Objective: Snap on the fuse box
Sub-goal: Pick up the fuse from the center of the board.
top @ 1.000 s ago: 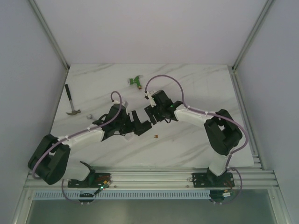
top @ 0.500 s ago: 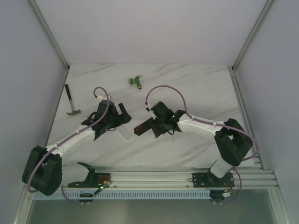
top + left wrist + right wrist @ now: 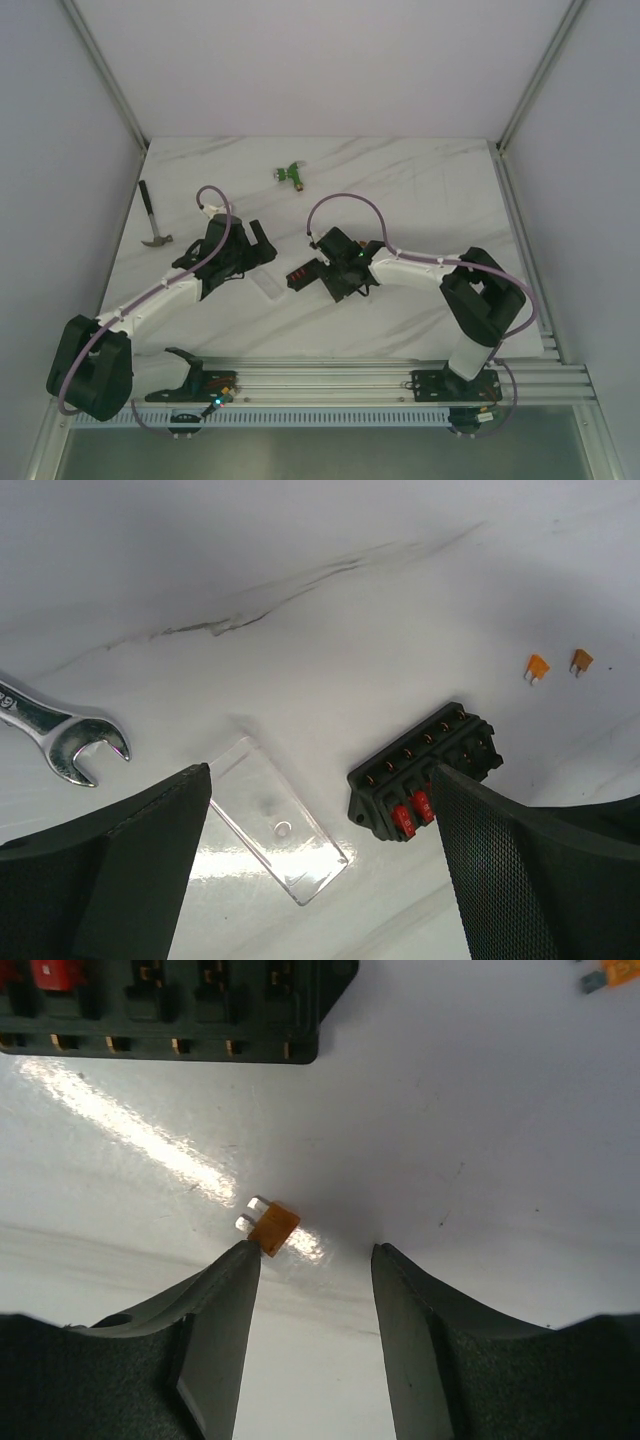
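Note:
The fuse box is a small black block with red fuses in some slots, lying flat on the marble table. In the left wrist view the fuse box sits just off my right-hand finger. My left gripper stands open above the table, holding nothing. My right gripper is open and low over the table, just near of the fuse box. A loose orange fuse lies at the tip of its left finger, not between the jaws.
A clear plastic cover lies left of the fuse box. A wrench lies further left. Two loose orange fuses lie beyond the box. A hammer is at the left edge and a green connector at the back.
The grippers met at the centre a second ago. My left arm has drawn back left and opened wide. The fuse box now lies on the table. My right gripper came down by the orange fuse, jaws narrowing.

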Motion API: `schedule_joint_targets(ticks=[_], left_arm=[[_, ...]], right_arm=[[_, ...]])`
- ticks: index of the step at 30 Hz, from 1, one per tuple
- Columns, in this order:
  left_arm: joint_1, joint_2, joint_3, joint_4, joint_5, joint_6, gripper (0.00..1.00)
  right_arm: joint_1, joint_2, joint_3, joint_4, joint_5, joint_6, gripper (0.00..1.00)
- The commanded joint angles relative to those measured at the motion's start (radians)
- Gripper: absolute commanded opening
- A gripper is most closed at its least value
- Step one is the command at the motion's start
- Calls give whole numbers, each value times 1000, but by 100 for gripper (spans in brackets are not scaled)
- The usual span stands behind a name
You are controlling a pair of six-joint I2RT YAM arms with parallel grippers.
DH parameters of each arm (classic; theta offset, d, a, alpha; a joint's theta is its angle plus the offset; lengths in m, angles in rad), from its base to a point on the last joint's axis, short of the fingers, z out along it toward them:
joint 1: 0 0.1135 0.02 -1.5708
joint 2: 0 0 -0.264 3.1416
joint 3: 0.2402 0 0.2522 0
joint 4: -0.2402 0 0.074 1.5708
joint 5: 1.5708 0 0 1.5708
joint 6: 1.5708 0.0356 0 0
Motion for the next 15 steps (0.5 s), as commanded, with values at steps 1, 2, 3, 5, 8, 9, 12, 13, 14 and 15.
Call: schedule_joint_targets(ticks=[1, 2, 3, 5, 8, 9, 12, 13, 14, 15], left_arm=[[9, -8, -5, -15, -16, 15, 100], [8, -7, -3, -15, -12, 17, 100], [8, -5, -3, -15, -9, 17, 100], [8, -6, -3, -15, -9, 16, 100], [9, -6, -1, -14, -13, 16, 100], [9, -4, -1, -15, -13, 17, 100], [9, 0, 5, -14, -9, 19, 100], [8, -1, 7, -13, -8, 19, 100], [9, 0, 8, -14, -7, 21, 100], [10, -2, 8, -14, -8, 21, 100]], right_arm=[[-2, 27, -3, -34, 74, -17, 55], [-9, 28, -3, -34, 89, -16, 55], [-21, 29, -4, -34, 100, -14, 54], [-46, 32, 1, -34, 120, -10, 53], [-79, 51, 29, -33, 152, -11, 53], [-87, 66, 46, -31, 158, -12, 53], [-99, 116, 104, -30, 158, -7, 52], [-101, 130, 124, -36, 162, -2, 52], [-100, 140, 148, -46, 165, 8, 51], [-100, 141, 162, -58, 162, 22, 51]])
